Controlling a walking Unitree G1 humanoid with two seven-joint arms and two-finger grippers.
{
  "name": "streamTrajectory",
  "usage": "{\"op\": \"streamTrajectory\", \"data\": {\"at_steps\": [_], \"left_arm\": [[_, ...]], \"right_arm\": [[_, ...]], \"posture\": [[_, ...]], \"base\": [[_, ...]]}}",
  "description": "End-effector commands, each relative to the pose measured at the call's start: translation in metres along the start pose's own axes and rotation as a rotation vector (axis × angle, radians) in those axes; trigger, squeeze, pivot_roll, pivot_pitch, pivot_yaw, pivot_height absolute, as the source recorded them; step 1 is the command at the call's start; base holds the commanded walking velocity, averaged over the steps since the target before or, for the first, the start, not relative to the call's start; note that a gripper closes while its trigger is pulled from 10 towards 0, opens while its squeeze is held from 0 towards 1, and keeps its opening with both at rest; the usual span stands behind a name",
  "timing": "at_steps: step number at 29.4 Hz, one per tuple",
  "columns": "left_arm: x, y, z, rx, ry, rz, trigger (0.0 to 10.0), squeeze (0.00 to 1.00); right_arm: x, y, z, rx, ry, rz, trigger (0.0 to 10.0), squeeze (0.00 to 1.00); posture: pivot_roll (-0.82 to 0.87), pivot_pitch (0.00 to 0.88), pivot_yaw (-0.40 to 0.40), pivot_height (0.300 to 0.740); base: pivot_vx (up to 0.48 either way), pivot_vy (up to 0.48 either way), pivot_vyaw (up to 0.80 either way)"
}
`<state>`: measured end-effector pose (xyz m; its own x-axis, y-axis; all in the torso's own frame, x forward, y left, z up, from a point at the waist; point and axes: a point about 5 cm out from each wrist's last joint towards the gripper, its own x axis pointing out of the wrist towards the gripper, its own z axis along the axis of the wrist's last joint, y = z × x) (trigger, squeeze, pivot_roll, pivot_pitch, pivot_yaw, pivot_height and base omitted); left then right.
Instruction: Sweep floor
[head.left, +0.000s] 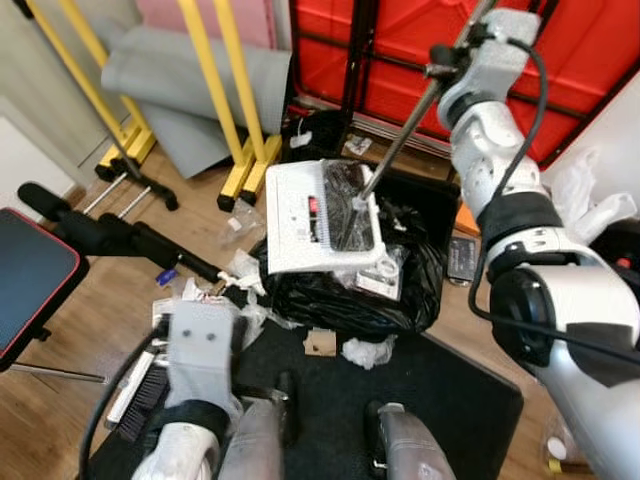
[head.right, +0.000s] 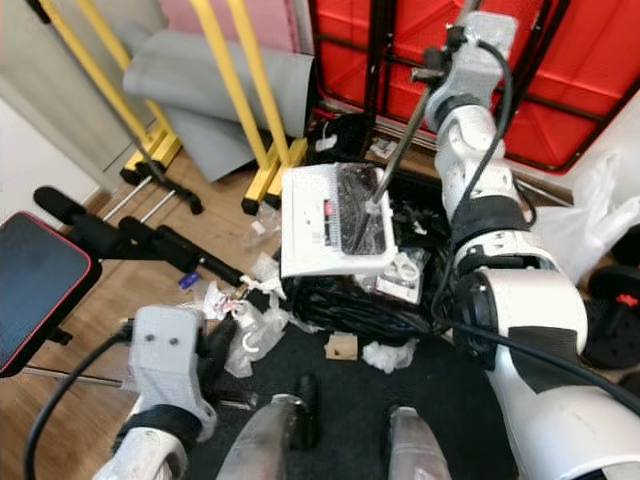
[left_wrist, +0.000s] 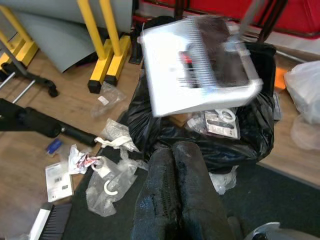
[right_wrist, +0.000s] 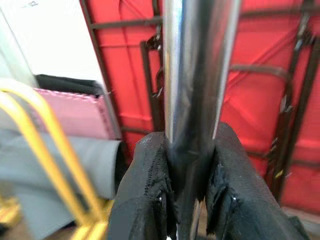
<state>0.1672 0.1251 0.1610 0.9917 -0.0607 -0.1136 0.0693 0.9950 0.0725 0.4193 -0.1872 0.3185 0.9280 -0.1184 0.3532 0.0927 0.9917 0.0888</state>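
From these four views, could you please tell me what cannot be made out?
- Dustpan: blurred in the left wrist view, so its contents are unreadable.
- Handle: cut off by the top edge of the right wrist view; right gripper is clamped on it.
- Brush: partly hidden by the left arm in the left eye view.

1. The right arm reaches up and far, with the right gripper clamped around a metal pole.
2. The left gripper sits low and near, fingers pressed together, holding nothing.
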Motion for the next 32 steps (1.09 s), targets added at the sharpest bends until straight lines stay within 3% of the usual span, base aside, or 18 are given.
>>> {"op": "streamTrajectory", "data": {"at_steps": [1, 3, 6, 9, 11, 16, 18, 20, 28, 32], "left_arm": [[-0.003, -0.001, -0.002, -0.011, 0.026, 0.008, 10.0, 0.00], [-0.003, -0.001, -0.002, -0.011, 0.026, 0.008, 10.0, 0.00], [-0.004, -0.002, -0.001, -0.014, 0.030, 0.001, 10.0, 0.00], [-0.004, -0.002, -0.001, -0.014, 0.030, 0.001, 10.0, 0.00], [-0.005, -0.004, -0.001, -0.014, 0.032, -0.007, 10.0, 0.00], [-0.005, -0.004, 0.000, -0.014, 0.032, -0.009, 10.0, 0.00], [-0.006, -0.005, 0.000, -0.012, 0.034, -0.013, 10.0, 0.00], [-0.006, -0.006, 0.000, -0.011, 0.034, -0.014, 10.0, 0.00], [-0.006, -0.007, 0.000, -0.007, 0.039, -0.019, 10.0, 0.00], [-0.006, -0.007, 0.001, -0.007, 0.039, -0.019, 10.0, 0.00]], "right_arm": [[0.005, 0.003, 0.029, -0.095, -0.129, 0.004, 10.0, 0.00], [0.005, 0.003, 0.029, -0.095, -0.129, 0.004, 10.0, 0.00], [0.007, 0.012, 0.037, -0.231, -0.170, 0.025, 10.0, 0.00], [0.007, 0.012, 0.037, -0.231, -0.170, 0.025, 10.0, 0.00], [0.008, 0.021, 0.044, -0.324, -0.207, 0.052, 10.0, 0.00], [0.009, 0.027, 0.047, -0.377, -0.226, 0.071, 10.0, 0.00], [0.010, 0.038, 0.050, -0.518, -0.241, 0.090, 10.0, 0.00], [0.010, 0.040, 0.050, -0.565, -0.245, 0.086, 10.0, 0.00], [0.011, 0.046, 0.056, -0.670, -0.284, 0.078, 10.0, 0.00], [0.011, 0.048, 0.055, -0.669, -0.283, 0.089, 10.0, 0.00]], "posture": [[-0.01, 0.346, -0.054, 0.740], [-0.01, 0.346, -0.054, 0.740], [-0.02, 0.353, -0.054, 0.740], [-0.02, 0.353, -0.054, 0.740], [-0.02, 0.356, -0.056, 0.740], [-0.02, 0.356, -0.056, 0.740], [-0.02, 0.359, -0.058, 0.740], [-0.02, 0.359, -0.058, 0.740], [-0.02, 0.359, -0.058, 0.740], [-0.02, 0.359, -0.058, 0.740]], "base": [[0.000, 0.000, 0.00], [0.000, 0.000, 0.00], [0.000, 0.000, 0.00], [0.000, 0.000, 0.00], [0.000, 0.000, 0.00], [0.000, 0.000, 0.00], [0.000, 0.000, 0.00], [0.000, 0.000, 0.00], [0.000, 0.000, 0.00], [0.000, 0.000, 0.00]]}}
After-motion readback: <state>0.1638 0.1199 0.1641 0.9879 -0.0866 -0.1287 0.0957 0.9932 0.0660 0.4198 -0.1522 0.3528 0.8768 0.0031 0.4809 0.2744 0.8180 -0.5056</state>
